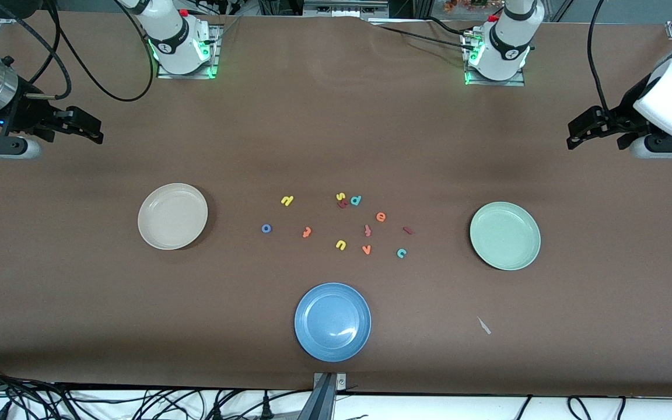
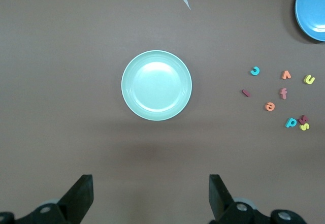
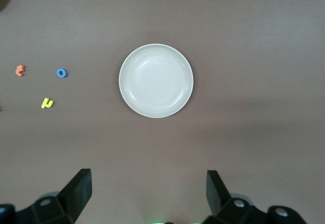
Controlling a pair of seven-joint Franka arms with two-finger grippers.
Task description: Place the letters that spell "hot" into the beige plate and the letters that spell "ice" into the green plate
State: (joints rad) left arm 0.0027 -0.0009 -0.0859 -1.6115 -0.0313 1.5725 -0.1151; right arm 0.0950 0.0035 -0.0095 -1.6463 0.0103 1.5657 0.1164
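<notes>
The beige plate [image 1: 172, 216] [image 3: 156, 80] lies toward the right arm's end, the green plate [image 1: 505, 235] [image 2: 156, 85] toward the left arm's end. Between them lie the yellow "h" [image 1: 287, 200] [image 3: 47, 102], blue "o" [image 1: 266, 228] [image 3: 61, 73], orange "t" [image 1: 307, 232] [image 3: 20, 70], dark red "i" [image 1: 408, 230] [image 2: 246, 93], teal "c" [image 1: 402, 252] [image 2: 255, 71] and orange "e" [image 1: 380, 217] [image 2: 269, 106]. My right gripper [image 1: 92, 132] [image 3: 148, 176] hangs open and empty over its table end. My left gripper [image 1: 573, 134] [image 2: 151, 179] hangs open and empty over the other end.
A blue plate [image 1: 332, 321] sits nearest the front camera. Other letters lie among the task's: a second yellow hook [image 1: 340, 245], orange "v" [image 1: 366, 249], redder t-like letter [image 1: 368, 230], teal "d" [image 1: 356, 200], yellow "s" [image 1: 340, 196]. A pale scrap [image 1: 483, 325] lies near the green plate.
</notes>
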